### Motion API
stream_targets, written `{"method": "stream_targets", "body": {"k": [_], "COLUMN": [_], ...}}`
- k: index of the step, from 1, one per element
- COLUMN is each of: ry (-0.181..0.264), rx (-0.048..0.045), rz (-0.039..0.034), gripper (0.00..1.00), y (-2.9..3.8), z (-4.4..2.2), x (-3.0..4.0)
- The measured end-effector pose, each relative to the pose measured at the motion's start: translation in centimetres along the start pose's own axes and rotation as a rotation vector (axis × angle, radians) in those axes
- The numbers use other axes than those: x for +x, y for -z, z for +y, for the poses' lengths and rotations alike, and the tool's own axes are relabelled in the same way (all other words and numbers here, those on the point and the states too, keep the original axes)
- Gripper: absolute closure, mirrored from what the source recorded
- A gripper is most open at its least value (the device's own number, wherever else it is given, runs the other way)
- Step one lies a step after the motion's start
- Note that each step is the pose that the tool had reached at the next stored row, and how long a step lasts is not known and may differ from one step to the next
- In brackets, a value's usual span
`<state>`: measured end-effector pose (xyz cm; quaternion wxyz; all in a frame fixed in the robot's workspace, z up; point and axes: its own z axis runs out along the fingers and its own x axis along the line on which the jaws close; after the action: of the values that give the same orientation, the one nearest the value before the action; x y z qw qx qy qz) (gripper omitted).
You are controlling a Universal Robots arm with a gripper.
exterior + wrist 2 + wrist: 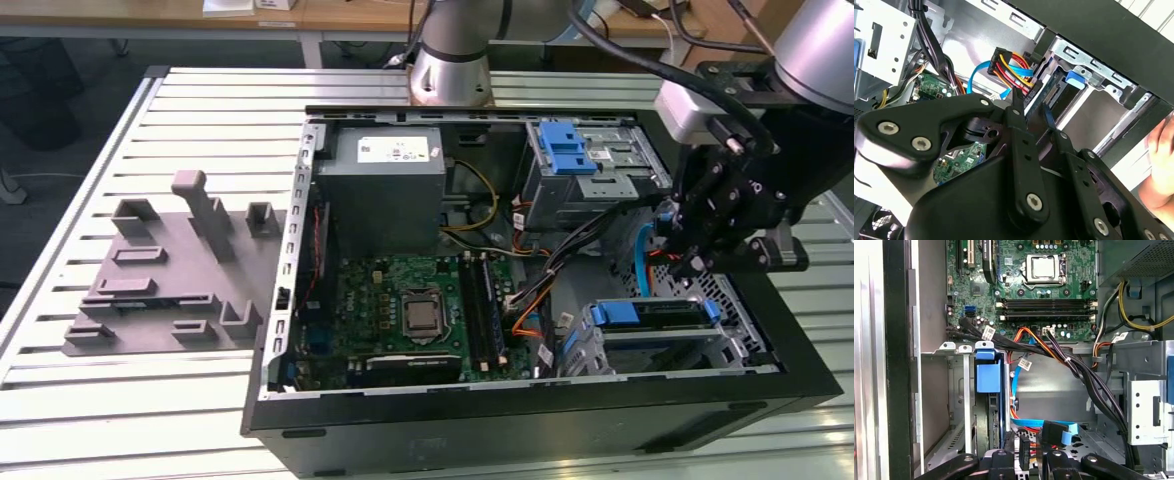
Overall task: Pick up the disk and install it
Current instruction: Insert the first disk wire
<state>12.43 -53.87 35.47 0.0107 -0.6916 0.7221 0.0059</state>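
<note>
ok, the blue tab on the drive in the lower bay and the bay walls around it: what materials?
Blue tab: looks like moulded plastic, matte and evenly coloured with soft edges. Bay walls: apparently bare sheet metal, dull grey, with folded flanges and punched holes. The disk itself sits edge-on, so its casing is hard to judge.

Cables (pixel 1074 365) crowd the gap beside the disk (pixel 989 375).

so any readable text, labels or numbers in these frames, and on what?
None legible.
White sticker on the power supply box: print too small to read.
White cable tags: blurred.
Motherboard markings: too small.
Disk in the drive bay: no label readable.
</note>
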Motion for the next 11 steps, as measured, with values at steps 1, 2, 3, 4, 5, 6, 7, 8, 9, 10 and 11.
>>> {"method": "stream_targets", "body": {"k": [1,2,3,4,5,6,7,8,9,10,11], "ry": [-0.001,-0.001,-0.002,-0.003,-0.003,-0.004,-0.004,-0.005,-0.005,-0.006,-0.006], "rx": [0.0,0.0001,0.0001,0.0001,0.0001,0.0001,0.0001,0.0001,0.0001,0.0002,0.0001], "rz": [0.0,0.0,0.0,-0.0001,0.0,-0.0001,0.0,0.0001,0.0002,0.0002,0.0001], "gripper": [0.69,0.69,0.69,0.69,0.69,0.69,0.69,0.7,0.7,0.77,0.77], "y": [-0.05,-0.1,-0.15,-0.19,-0.24,-0.28,-0.32,-0.34,-0.36,-0.36,-0.37], "z": [-0.01,-0.02,-0.03,-0.04,-0.06,-0.08,-0.09,-0.09,-0.1,-0.1,-0.1], "x": [0.0,0.0,0.0,0.0,0.0,0.0,0.0,0.0,0.0,0.01,0.0]}}
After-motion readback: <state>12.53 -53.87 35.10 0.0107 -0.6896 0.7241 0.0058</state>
